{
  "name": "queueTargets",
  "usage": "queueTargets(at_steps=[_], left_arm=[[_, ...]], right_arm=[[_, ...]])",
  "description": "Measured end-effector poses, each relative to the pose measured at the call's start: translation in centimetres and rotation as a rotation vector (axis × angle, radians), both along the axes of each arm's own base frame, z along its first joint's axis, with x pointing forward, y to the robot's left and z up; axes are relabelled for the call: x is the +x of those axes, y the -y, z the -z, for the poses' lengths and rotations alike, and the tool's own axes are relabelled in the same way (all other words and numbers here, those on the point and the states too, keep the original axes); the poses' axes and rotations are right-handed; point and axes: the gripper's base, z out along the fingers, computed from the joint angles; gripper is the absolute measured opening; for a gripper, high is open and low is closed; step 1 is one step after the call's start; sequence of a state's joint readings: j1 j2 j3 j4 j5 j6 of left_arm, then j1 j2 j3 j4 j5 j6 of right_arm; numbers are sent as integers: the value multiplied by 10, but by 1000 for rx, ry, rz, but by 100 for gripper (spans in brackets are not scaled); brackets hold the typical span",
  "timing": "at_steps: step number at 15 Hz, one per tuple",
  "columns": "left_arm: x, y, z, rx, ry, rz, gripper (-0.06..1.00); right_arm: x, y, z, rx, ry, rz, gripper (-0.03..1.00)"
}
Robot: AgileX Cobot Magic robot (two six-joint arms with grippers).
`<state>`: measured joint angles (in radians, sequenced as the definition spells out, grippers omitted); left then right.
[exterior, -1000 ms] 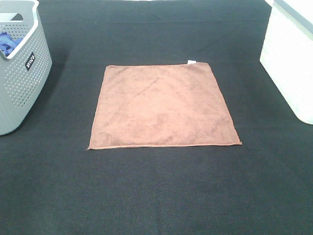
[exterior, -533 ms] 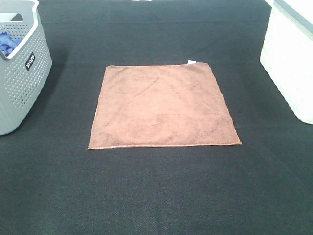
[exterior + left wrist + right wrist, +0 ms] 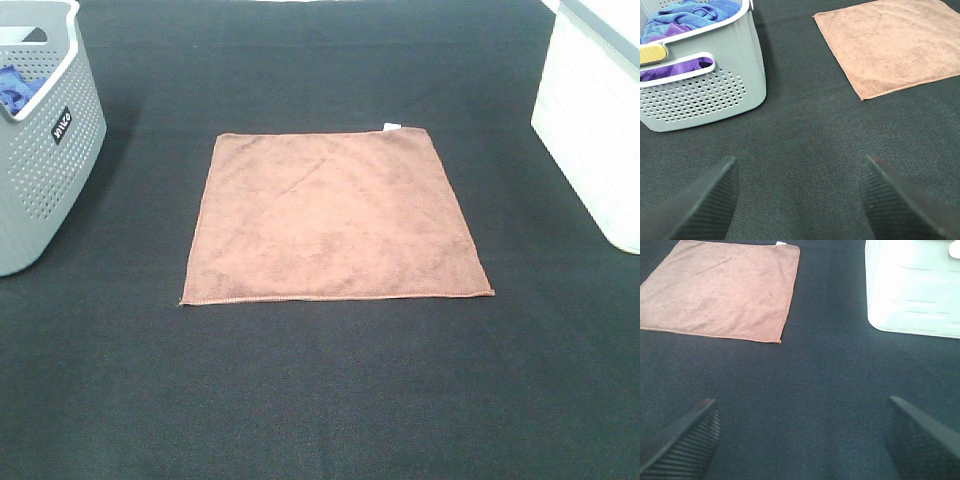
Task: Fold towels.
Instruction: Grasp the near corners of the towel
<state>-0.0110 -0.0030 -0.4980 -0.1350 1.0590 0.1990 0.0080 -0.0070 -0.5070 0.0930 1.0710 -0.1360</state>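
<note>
Nothing folded yet: towel (image 3: 335, 215) is lying flat on tabletop (image 3: 320, 400); left pincer (image 3: 799, 162) and right pincer (image 3: 801, 401) are hanging wide, empty.

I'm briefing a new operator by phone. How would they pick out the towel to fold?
On the black table, between the grey basket at left and the white bin at right, the towel lies flat. It is reddish-brown and square, the only cloth outside the basket.
</note>
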Motion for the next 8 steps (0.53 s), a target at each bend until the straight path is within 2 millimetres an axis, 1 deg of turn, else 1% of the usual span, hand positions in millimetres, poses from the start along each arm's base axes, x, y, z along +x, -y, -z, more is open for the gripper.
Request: queueTargets(at_steps=[8], left_arm=[[0, 0, 0, 0, 0, 0, 66]], right_arm=[[0, 0, 0, 0, 0, 0, 83]])
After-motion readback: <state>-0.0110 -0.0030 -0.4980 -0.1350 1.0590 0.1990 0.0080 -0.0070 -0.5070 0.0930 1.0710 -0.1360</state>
